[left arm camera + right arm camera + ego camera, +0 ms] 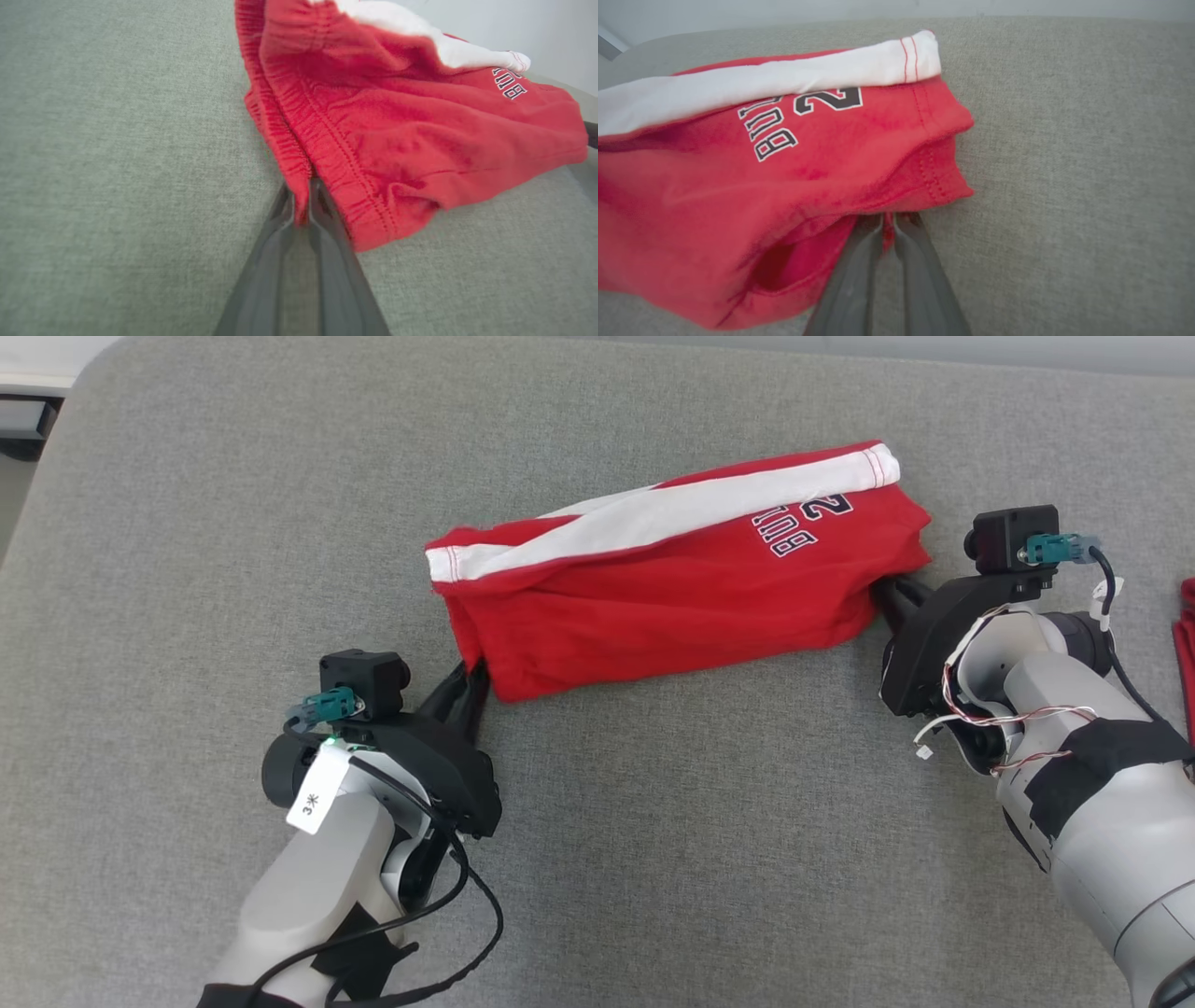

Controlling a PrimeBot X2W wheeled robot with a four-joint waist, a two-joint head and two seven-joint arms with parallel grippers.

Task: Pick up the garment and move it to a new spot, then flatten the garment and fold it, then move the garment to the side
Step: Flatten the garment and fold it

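The garment [672, 588] is a pair of red shorts with a white side stripe and dark lettering, folded into a long bundle on the grey cloth surface. My left gripper [474, 683] is shut on its lower left corner; in the left wrist view the fingers [302, 205] pinch the elastic waistband of the garment [397, 135]. At the garment's right end my right gripper [887, 590] is shut on a hem; in the right wrist view its fingertips [888, 228] clamp a fold of the red cloth [738, 186]. The garment stretches between both grippers.
The grey fabric surface [653, 859] spreads wide in front of and to the left of the garment. Another red item [1186, 644] peeks in at the right edge. The surface's rounded far left corner [84, 383] meets a pale floor.
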